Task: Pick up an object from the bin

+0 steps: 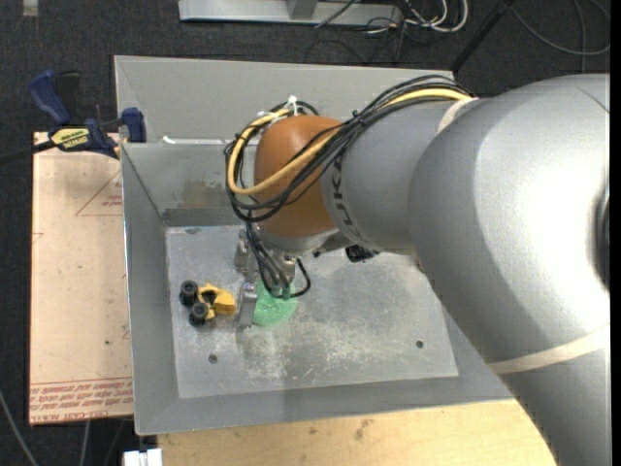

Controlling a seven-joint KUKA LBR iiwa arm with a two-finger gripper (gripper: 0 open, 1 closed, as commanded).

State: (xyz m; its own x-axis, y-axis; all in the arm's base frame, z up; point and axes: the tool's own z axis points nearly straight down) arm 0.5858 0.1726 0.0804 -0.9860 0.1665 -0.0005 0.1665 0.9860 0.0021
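We find the end effector [256, 302] low over the left-centre floor of the bin [378, 343], tip at the left edge of a small green lump [277, 312], apparently touching it. Whether it is released, clenched or grasping the lump we cannot tell, as its own body hides the tip. Just left of it lies a yellow toy [222, 304] with black wheels, close to the tip. The orange cover [291, 178] and looped cables [254, 158] sit above. Dark lettering on the arm [437, 192] is cut off by cables and unreadable in full.
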